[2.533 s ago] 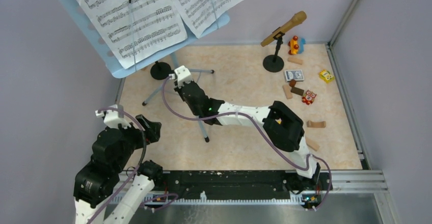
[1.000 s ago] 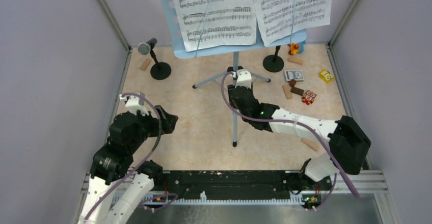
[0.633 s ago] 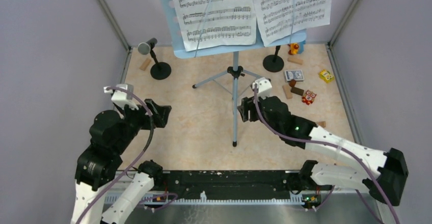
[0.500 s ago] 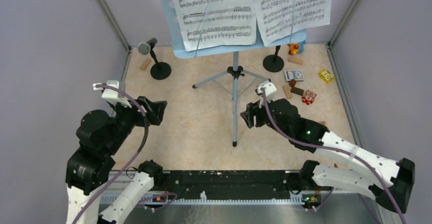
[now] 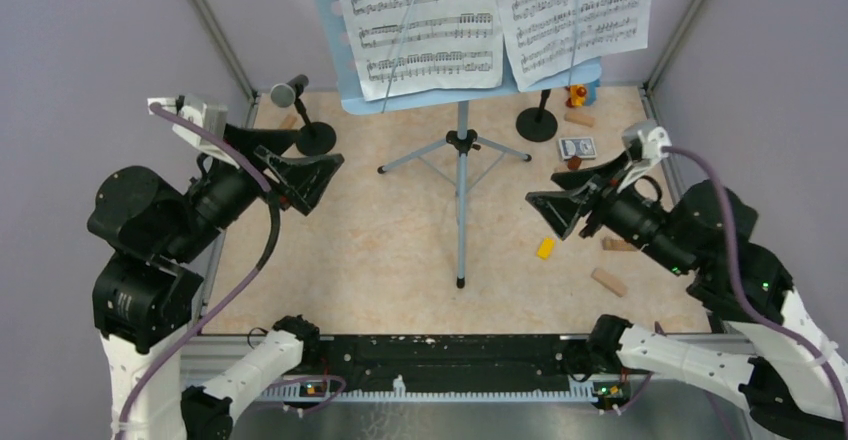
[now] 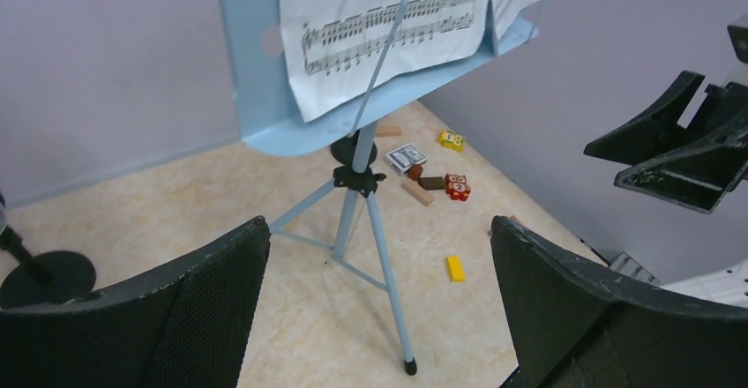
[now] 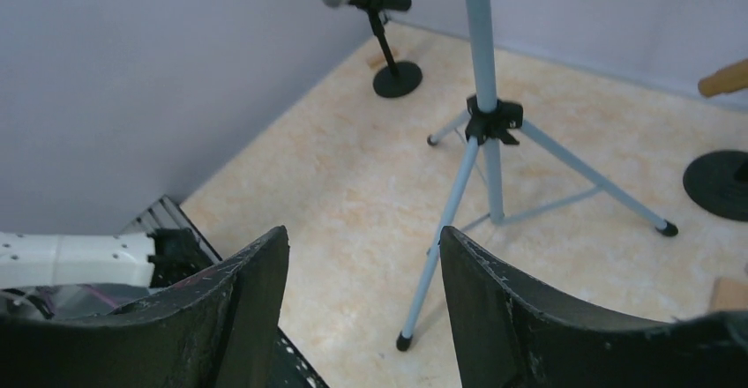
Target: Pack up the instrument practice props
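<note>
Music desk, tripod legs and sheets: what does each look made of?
Music desk: probably thin painted sheet metal, possibly plastic; flat light blue, punched holes, folded lower lip.
Tripod legs: likely slim grey metal tubes, smooth, with black caps at the ends.
Music sheets: thin white matte paper with printed notation.

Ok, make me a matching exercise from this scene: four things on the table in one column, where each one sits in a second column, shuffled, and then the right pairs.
Column one:
1. music stand
2. grey-headed microphone
3. box of cards
4. yellow block

Column two:
A. back right, beside a round black base
B. back left corner
C. lying flat, right of the stand's front leg
D. upright in the middle

Pairs: 1-D, 2-B, 3-A, 4-C.
</note>
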Robot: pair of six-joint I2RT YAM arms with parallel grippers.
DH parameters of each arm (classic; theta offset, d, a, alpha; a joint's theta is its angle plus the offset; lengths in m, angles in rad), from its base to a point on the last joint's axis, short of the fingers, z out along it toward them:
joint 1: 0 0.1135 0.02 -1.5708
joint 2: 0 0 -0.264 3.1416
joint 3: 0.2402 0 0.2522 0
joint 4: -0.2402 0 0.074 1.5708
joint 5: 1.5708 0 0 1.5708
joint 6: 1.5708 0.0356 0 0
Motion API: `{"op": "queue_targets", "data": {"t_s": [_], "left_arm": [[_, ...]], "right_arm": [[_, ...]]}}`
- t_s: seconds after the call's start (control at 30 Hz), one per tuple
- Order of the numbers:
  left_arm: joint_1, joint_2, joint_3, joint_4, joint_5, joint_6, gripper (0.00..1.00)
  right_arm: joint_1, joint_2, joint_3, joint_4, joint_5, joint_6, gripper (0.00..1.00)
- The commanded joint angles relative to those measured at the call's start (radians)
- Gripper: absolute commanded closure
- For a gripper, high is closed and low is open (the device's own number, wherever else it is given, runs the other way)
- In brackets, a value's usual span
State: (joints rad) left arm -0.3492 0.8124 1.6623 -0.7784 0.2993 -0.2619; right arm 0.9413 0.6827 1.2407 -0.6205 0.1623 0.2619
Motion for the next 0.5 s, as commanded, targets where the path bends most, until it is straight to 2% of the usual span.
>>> {"op": "queue_targets", "data": {"t_s": [0.0,0.27,0.4,0.47], "left_arm": [[-0.003,0.092,0.113,0.120,0.135,0.004,0.01],[-0.003,0.194,0.185,0.223,0.177,-0.030,0.01],[-0.003,0.202,0.177,0.294,0.128,0.000,0.01],[-0.004,0.195,0.145,0.395,0.176,0.050,0.01]], "right_arm": [[-0.004,0.087,0.198,-0.101,0.012,0.039,0.37],[-0.004,0.321,0.572,-0.164,-0.007,0.067,0.38],[-0.004,0.415,0.703,-0.176,-0.027,0.069,0.38],[-0.004,0.445,0.731,-0.169,-0.082,0.071,0.39]]}}
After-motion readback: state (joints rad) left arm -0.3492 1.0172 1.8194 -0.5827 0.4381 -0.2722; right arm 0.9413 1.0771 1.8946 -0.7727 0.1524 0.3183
